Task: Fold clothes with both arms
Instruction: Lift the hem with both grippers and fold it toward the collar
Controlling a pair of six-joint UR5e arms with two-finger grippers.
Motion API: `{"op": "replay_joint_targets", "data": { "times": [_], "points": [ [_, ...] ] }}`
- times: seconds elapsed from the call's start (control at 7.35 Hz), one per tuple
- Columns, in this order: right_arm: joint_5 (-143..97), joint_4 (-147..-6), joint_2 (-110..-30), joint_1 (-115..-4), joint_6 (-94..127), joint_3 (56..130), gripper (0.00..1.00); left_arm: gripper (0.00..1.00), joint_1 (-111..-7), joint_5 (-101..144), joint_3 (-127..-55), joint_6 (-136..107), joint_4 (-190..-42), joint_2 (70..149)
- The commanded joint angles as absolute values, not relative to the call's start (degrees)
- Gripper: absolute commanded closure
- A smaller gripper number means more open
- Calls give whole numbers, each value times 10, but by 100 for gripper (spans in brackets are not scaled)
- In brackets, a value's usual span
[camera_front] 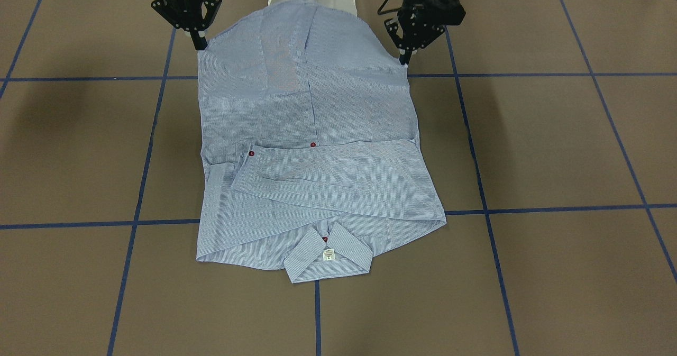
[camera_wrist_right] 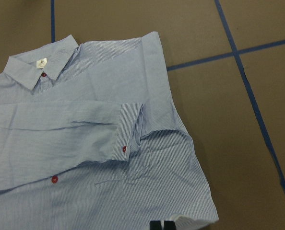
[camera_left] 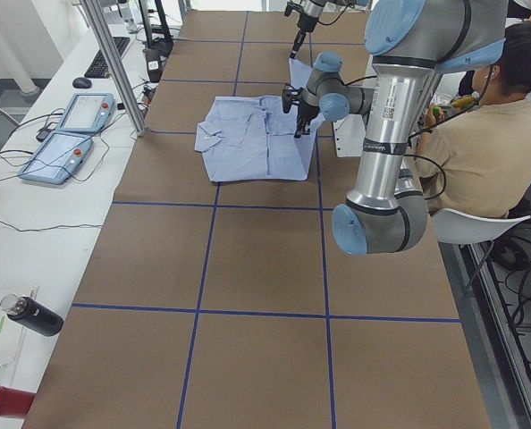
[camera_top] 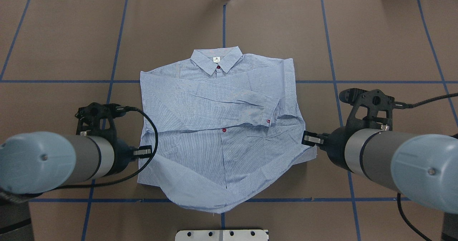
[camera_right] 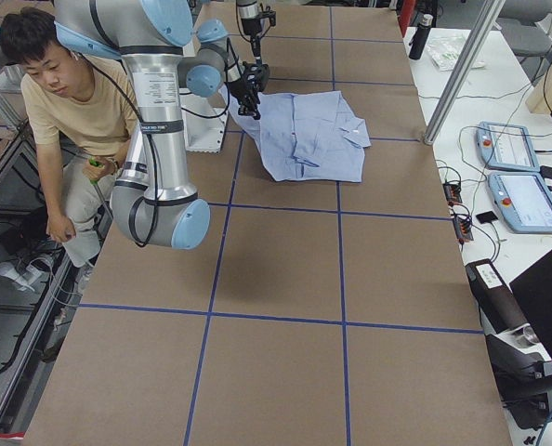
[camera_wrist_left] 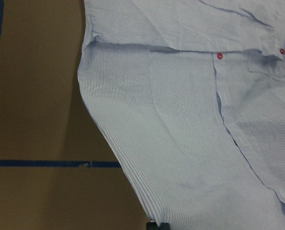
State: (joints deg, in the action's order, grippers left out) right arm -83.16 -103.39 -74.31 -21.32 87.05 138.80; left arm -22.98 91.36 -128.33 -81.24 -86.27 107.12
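Mostly the fingertips are hard to see: from overhead the wrists cover them, and each wrist camera catches only a dark sliver at its 6 o'clock edge. The front-facing camera shows each pair narrowed to a single tip pinching cloth, so both grippers are clamped on the shirt [camera_top: 222, 126]. The shirt lies face up in the middle of the brown table [camera_top: 286, 29], its collar [camera_top: 216, 60] at 12 o'clock from overhead and its hem [camera_top: 211, 203] at 6 o'clock. One sleeve [camera_top: 214, 101] is folded across the chest, its red-buttoned cuff [camera_top: 270, 114] toward 3 o'clock. The left gripper [camera_top: 143, 151] holds the shirt's side edge at about 8 o'clock, and the right gripper [camera_top: 310, 139] holds the opposite edge at about 4 o'clock. Between them the lower part bows outward toward the white pedestal [camera_top: 222, 235], hiding part of it in the front-facing view. Blue tape lines [camera_top: 224, 26] cross the table and run under the cloth. In the side views a seated person [camera_left: 489, 134] is partly blocked by the near arm, and two pendants [camera_left: 82, 113] rest on a side bench.
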Motion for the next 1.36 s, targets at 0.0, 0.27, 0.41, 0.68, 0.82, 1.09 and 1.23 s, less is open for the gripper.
{"op": "replay_joint_targets", "data": {
  "times": [0.0,0.27,0.41,0.68,0.82,1.09,1.23],
  "points": [
    [-832,-1032,-692,-274,837,1335,100,100,-310,913,-1240,-769,-864,1099],
    [-832,-1020,-651,-301,828,1259,100,100,-330,899,-1218,-757,-865,1100],
    [-834,-984,-648,-319,811,1232,100,100,-333,889,-1192,-757,-865,1125],
    [-836,-967,-611,-354,778,1170,100,100,-355,883,-1147,-733,-874,1165],
    [-836,-966,-576,-358,776,1115,100,100,-359,865,-1112,-730,-909,1170],
    [-837,-886,-573,-359,773,1027,100,100,-359,863,-963,-711,-1047,1184],
    [-837,-825,-573,-360,764,968,100,100,-359,863,-919,-698,-1096,1185]
  ]
}}
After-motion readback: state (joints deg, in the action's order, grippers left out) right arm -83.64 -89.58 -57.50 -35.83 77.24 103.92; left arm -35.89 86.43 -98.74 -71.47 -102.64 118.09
